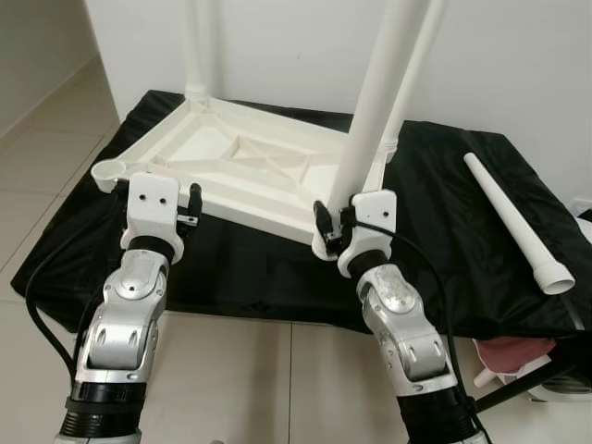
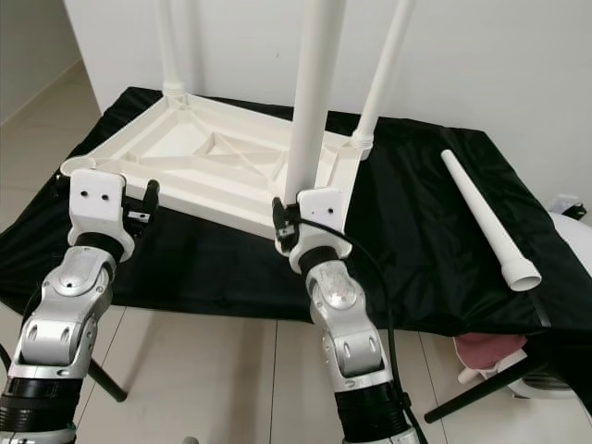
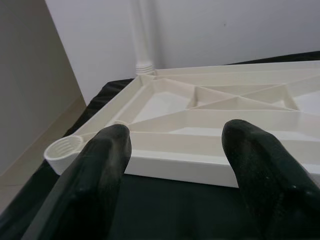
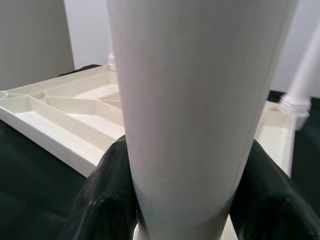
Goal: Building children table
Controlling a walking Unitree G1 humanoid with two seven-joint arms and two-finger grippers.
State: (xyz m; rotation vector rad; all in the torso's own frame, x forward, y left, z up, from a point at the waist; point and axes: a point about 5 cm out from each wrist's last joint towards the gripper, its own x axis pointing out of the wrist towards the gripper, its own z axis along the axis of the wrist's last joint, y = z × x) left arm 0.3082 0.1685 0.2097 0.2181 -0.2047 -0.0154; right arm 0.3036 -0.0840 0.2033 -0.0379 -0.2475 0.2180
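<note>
**Third leg gripped at the near corner**

The upturned tabletop [image 1: 250,176] is laid on the black-draped desk [image 1: 444,240]. A leg [image 1: 375,102] is clamped low by the right claw [image 1: 335,222]. The left claw [image 1: 190,208] is held open, empty, beside the vacant socket [image 1: 113,169]. The loose leg [image 1: 518,222] looks light, rigid and smooth; it is best gripped near its flared end.

I see a black cloth [image 1: 444,268] draped over the surface, hanging off its near edge. Behind it a white wall [image 1: 518,55]. Light tiled floor [image 1: 37,157] runs along the left and under the near edge. At lower right, a pink rag [image 1: 518,353] below the cloth's edge, a black bar [image 1: 518,384] slanting just beneath it, something white [image 2: 572,231] partly cut off.
</note>
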